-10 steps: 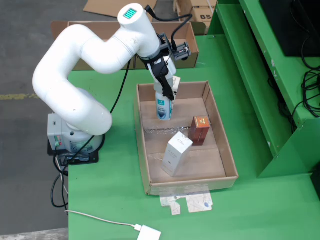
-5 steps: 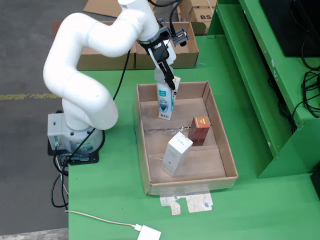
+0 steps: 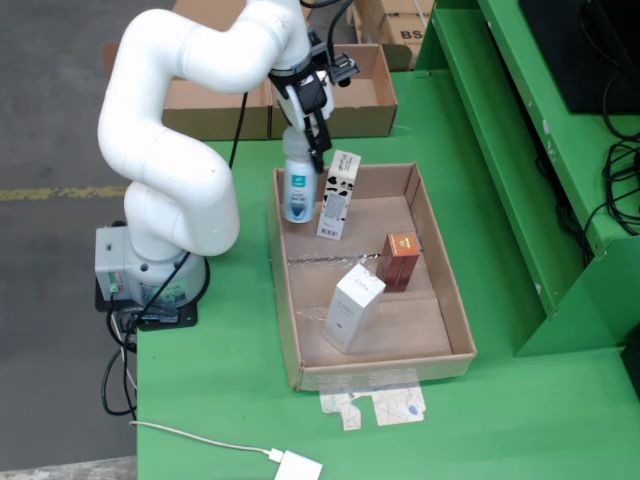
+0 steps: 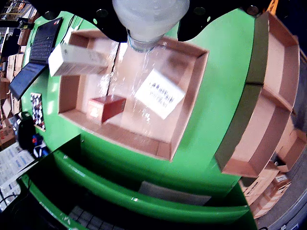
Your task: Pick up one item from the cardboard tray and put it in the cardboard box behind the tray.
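Note:
My gripper (image 3: 303,140) is shut on a clear plastic bottle (image 3: 297,185) with a blue label and holds it above the back left corner of the cardboard tray (image 3: 437,250). In the gripper-mounted view the bottle (image 4: 149,19) fills the top centre, hanging over the tray (image 4: 189,91). In the tray stand a white box with black marks (image 3: 337,195), a red-brown box (image 3: 398,260) and a plain white box (image 3: 353,306). The cardboard box (image 3: 365,100) sits behind the tray, and shows at the right of the gripper-mounted view (image 4: 273,86).
The white arm's base (image 3: 150,270) stands left of the tray. A raised green shelf (image 3: 530,180) runs along the right. A white adapter with cable (image 3: 298,466) and paper scraps (image 3: 380,408) lie near the front edge. More cartons (image 3: 400,20) stand at the back.

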`<state>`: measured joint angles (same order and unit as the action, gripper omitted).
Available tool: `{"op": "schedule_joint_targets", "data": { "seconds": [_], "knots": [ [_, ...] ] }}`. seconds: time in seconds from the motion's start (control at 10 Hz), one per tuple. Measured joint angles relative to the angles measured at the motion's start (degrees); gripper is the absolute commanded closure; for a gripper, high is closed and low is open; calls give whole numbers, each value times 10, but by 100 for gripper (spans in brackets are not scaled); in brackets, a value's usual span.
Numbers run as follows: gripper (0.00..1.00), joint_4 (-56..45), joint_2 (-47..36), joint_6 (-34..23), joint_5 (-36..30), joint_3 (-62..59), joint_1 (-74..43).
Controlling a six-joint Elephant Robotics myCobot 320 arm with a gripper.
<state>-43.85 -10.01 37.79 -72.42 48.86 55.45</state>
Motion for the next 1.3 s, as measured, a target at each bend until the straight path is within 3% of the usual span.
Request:
{"op": "schedule_joint_targets", "data": {
  "seconds": [0.3, 0.8, 1.3],
  "knots": [
    [100, -7, 9, -15, -68, -71, 5],
    [100, 0, 13, 11, -39, -207, 77],
    [100, -38, 8, 83, -5, -344, 211]
  ]
}}
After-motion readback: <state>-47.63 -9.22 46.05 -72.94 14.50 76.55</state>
